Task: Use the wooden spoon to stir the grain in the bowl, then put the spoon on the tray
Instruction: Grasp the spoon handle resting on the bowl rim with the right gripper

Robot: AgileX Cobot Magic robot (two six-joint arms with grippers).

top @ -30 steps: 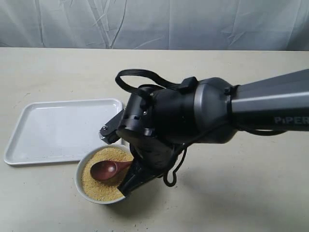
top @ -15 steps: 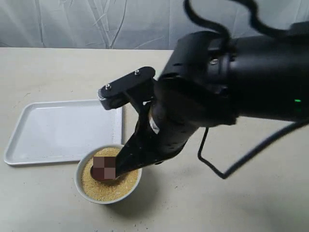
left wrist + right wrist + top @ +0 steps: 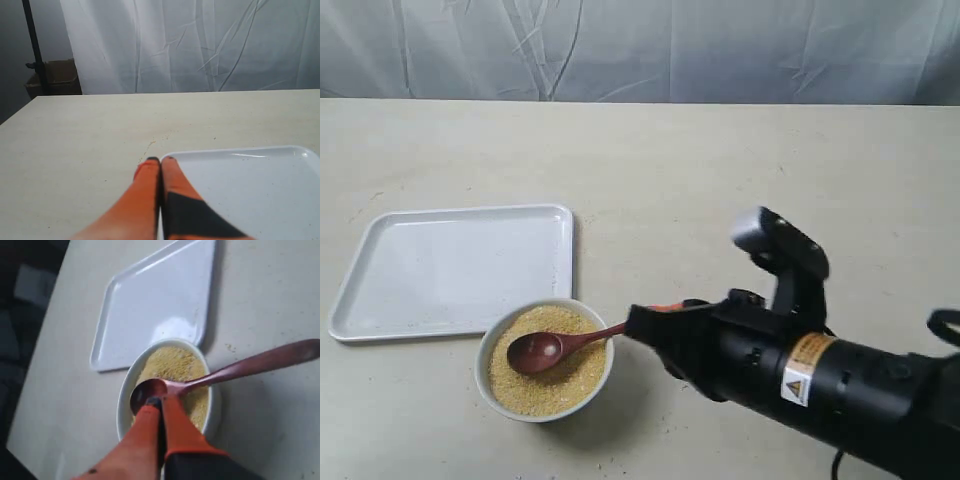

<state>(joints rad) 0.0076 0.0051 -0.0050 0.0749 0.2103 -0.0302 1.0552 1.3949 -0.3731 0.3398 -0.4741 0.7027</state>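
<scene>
Arm closest to me, the right arm (image 3: pixel 820 375), black with a yellow warning label, reaching over the near right of the table (image 3: pixel 720 170). At its tip the right gripper (image 3: pixel 634 322) has its orange fingers pressed tight together with nothing between them. The tip is in the air well above the wooden spoon (image 3: pixel 545 350), clear of the handle.

Next, the spoon itself. It is free of the gripper, its round dark-red scoop resting on the grain (image 3: pixel 555 385) and its thin handle leaning out over the right rim toward the arm. The grain is a golden, sandy bed filling most of the bowl (image 3: pixel 480 365), a small white round one at the near left of the table.

Just behind the bowl, almost touching its far rim, is the tray (image 3: pixel 450 275), flat, white, rounded at the corners, with nothing on it.

The left gripper (image 3: pixel 160 161) doesn't show from my spot. Its own camera shows the fingers closed flat against each other, holding nothing, with the tips over the bare table right at the tray's edge.

Beyond that is pale tabletop, then the creased white curtain (image 3: pixel 720 50) across the back. A cardboard box (image 3: pixel 55 77) sits off past the table's far edge.
</scene>
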